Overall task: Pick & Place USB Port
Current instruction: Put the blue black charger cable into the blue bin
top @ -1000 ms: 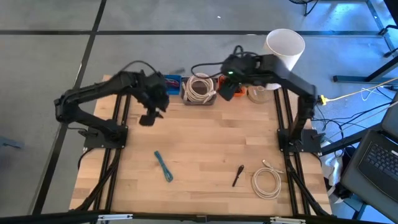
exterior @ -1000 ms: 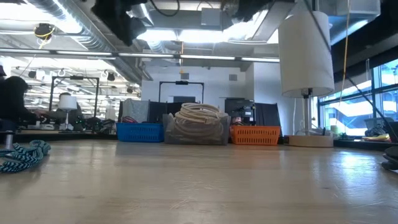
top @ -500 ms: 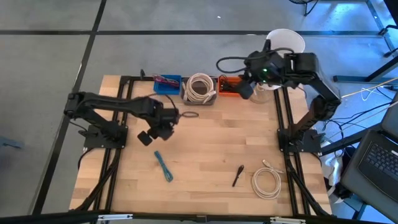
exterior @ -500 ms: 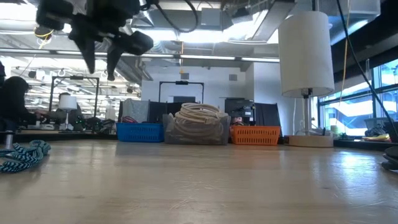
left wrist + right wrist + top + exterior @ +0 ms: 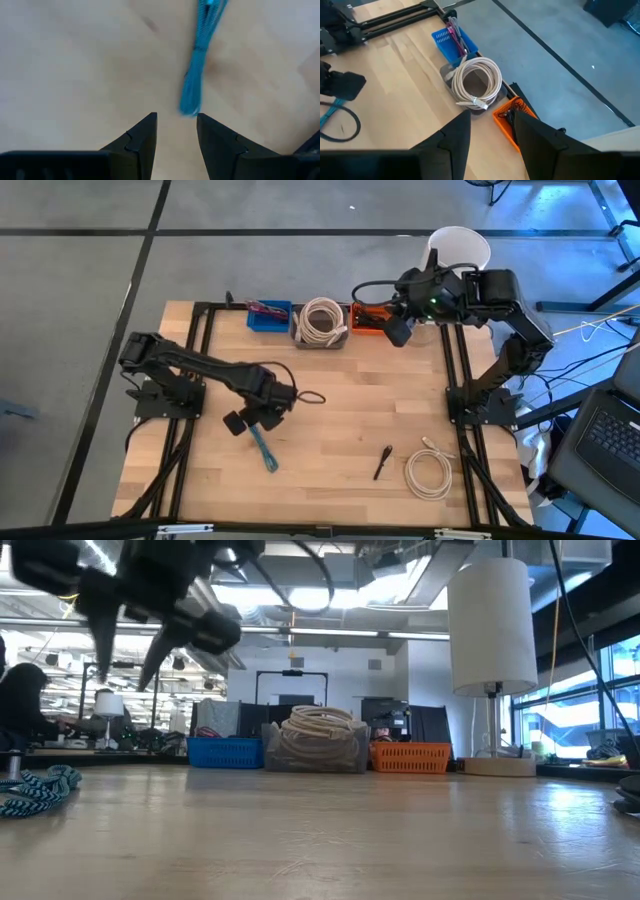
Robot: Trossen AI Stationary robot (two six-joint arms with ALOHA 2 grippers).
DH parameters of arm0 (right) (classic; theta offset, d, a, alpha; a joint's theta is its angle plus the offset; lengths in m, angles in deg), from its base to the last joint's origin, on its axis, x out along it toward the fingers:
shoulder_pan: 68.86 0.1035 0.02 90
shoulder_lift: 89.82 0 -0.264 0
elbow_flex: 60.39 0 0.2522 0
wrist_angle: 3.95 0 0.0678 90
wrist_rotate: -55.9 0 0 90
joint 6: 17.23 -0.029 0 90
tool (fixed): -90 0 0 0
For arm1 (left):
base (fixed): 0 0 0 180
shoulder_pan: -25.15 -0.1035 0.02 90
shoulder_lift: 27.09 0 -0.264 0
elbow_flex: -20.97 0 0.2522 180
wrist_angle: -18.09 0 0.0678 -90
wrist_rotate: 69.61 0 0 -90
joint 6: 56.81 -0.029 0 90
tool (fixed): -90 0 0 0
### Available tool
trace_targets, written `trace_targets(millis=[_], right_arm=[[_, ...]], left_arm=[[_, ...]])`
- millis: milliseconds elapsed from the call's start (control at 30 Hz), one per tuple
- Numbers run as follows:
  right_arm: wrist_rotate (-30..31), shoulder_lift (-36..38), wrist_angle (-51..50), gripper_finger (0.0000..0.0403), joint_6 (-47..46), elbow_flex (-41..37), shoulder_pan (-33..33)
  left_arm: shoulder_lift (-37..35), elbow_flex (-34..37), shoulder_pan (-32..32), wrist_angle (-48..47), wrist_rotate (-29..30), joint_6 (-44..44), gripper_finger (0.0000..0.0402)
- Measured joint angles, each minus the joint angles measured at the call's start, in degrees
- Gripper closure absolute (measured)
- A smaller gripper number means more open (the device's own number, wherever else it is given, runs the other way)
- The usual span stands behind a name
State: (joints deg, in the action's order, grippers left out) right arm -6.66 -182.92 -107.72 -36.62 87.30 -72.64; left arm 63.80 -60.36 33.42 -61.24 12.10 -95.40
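Left wrist view: left gripper [image 5: 176, 131] parted, empty, above blue cable [image 5: 196, 75] left of bench [image 5: 340, 430] middle. Cable likely light, limp; grasp bundled middle. Right gripper [image 5: 491, 132] parted, empty, back edge.

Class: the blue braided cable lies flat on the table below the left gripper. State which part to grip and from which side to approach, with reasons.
Grip the blue cable on its straight bundled middle, coming straight down with the left gripper. It lies flat as a narrow strip on the bare table, so open fingers should straddle its width, crosswise to its length.
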Motion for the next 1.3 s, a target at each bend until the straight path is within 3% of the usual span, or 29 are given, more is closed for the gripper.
trace_targets(millis=[300,867,933,1100,1300], right_arm=[[0.00,0.00,0.00,0.0248,-1.19,0.00,0.49],[0.00,0.00,0.02,0.0248,-0.78,0.00,0.49],[0.00,0.00,0.00,0.0248,-0.07,0.00,0.49],[0.00,0.00,0.00,0.0248,0.15,0.00,0.49],[0.00,-0.02,0.00,0.0248,0.33,0.00,0.49]], left_arm=[[3.99,6.27,5.46,8.71,-0.66,5.51,0.0270],[3.78,18.85,10.29,29.12,-2.97,11.60,0.0273],[3.61,19.81,10.43,30.38,-2.23,10.32,0.0289],[3.50,19.32,9.79,29.68,-2.04,11.60,0.0381],[0.22,13.70,7.79,19.99,-1.11,12.38,0.0390]])
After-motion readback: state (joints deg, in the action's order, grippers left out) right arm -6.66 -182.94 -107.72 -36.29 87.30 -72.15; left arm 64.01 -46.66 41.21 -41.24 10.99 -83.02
